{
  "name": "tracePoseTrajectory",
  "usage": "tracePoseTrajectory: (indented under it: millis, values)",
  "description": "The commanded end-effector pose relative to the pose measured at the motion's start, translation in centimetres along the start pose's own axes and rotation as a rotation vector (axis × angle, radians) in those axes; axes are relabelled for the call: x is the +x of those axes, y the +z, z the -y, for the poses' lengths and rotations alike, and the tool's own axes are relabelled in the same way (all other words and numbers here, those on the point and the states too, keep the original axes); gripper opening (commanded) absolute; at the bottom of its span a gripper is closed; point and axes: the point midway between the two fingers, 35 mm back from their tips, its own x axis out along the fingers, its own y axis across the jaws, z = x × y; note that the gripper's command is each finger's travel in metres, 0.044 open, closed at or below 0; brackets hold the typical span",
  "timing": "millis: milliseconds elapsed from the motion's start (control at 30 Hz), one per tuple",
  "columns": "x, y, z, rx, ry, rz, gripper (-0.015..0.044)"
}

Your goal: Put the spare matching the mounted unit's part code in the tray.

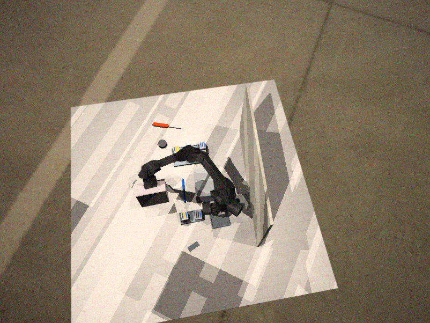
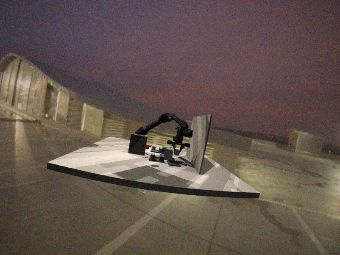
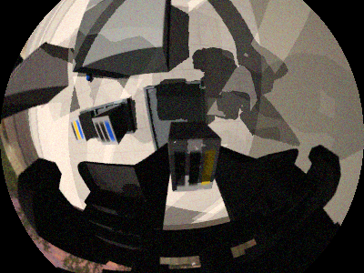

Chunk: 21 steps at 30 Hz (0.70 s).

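My gripper is shut on a dark box-shaped spare, whose label has two black stripes and a yellow one. It holds the spare upright above the grey tray; a dark shadow covers much of the tray. Just left of the tray, a small rack carries two units, one with a yellow-and-blue label and one with a blue-and-dark label. A second rack holds more units, partly hidden by the arm. Codes are unreadable, and I cannot make out the mounted unit's back.
A tall panel stands close right of the arm. A grey box stands behind the tray. A blue pen, a dark disc, an orange screwdriver and a small grey plate lie around.
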Motion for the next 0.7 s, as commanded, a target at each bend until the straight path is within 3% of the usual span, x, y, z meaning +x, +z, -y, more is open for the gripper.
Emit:
tracePoseTrajectory:
  millis: [0, 667]
  values:
    - [0.6, 0.1, -0.1, 0.006, 0.003, 0.006, 0.0]
    - [2.4, 0.2, -0.2, 0.006, 0.002, 0.007, 0.0]
